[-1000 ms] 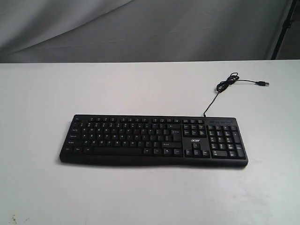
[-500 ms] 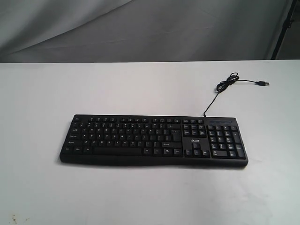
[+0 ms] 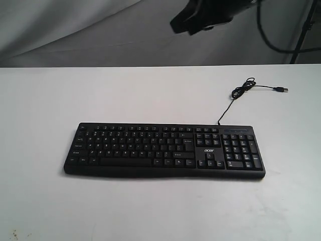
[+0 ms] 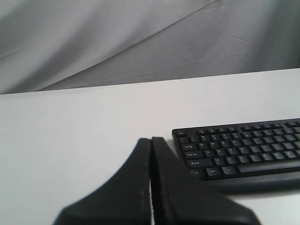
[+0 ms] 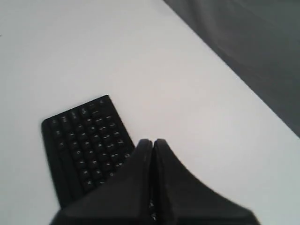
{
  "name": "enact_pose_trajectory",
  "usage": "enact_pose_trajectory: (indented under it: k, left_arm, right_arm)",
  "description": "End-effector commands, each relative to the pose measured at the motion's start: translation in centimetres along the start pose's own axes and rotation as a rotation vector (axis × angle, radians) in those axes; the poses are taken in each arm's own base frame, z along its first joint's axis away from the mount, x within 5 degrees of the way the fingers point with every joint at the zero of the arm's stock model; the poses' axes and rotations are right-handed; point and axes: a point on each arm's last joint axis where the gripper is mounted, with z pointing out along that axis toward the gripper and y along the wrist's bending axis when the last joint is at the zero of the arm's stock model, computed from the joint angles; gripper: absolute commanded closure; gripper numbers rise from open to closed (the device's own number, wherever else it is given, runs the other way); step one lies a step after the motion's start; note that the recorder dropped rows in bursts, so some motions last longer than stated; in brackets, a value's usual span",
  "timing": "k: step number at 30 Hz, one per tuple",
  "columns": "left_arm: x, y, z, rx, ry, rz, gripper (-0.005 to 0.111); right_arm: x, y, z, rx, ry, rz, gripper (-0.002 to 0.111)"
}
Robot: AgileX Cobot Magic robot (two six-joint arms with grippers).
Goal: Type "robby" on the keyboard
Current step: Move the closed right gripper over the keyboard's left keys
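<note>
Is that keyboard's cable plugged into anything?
Unplugged: the cable from the keyboard ends in a USB plug lying loose on the table.

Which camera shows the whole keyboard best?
The exterior view: the keyboard lies whole and unobstructed on the table. The left wrist view catches only one end, past the shut left gripper. The right wrist view shows a blurred end, partly hidden behind the right gripper.

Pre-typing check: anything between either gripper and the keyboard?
Nothing visible. The keyboard lies on the table with its keys uncovered; its cable trails off the back, away from the keys. The left gripper and right gripper, both shut, have unobstructed paths.
</note>
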Motion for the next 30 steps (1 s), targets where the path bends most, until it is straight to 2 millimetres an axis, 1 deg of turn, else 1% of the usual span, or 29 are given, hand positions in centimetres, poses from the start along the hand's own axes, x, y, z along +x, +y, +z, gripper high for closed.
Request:
enact_pose_trajectory:
  k: [1,2,5,8,11,15,20,25,30]
  left_arm:
    - [0.1,0.0,0.0,0.005,-0.005,0.003,0.107]
    - [0.1,0.0,0.0,0.005,-0.005,0.003,0.107]
    - [0.1,0.0,0.0,0.005,-0.005,0.003,0.107]
    - [0.1,0.0,0.0,0.005,-0.005,0.003,0.107]
    - [0.1,0.0,0.0,0.005,-0.005,0.003,0.107]
    - [0.1,0.0,0.0,0.005,-0.005,0.003,0.107]
    - [0.1,0.0,0.0,0.005,-0.005,0.003,0.107]
    - [0.1,0.0,0.0,0.005,-0.005,0.003,0.107]
    - [0.1,0.0,0.0,0.005,-0.005,0.003,0.107]
  right_arm:
    - [-1.0,2.9,3.4,-0.081,-0.002,-0.096,0.108]
    - [-1.1,3.8,4.3,-0.107,0.004,-0.125,0.108]
    - [-1.4,5.6,6.3,-0.144,0.008,-0.183,0.108]
    - [-1.3,6.7,8.3,-0.158,0.012,-0.206,0.108]
    - [-0.6,7.4,10.3,-0.187,0.035,-0.234,0.108]
    - [0.9,7.3,12.9,-0.199,0.075,-0.241,0.108]
    - [3.6,6.6,16.6,-0.219,0.141,-0.232,0.108]
    - [5.9,6.4,19.0,-0.25,0.195,-0.245,0.108]
    - [7.4,6.2,20.5,-0.259,0.241,-0.259,0.108]
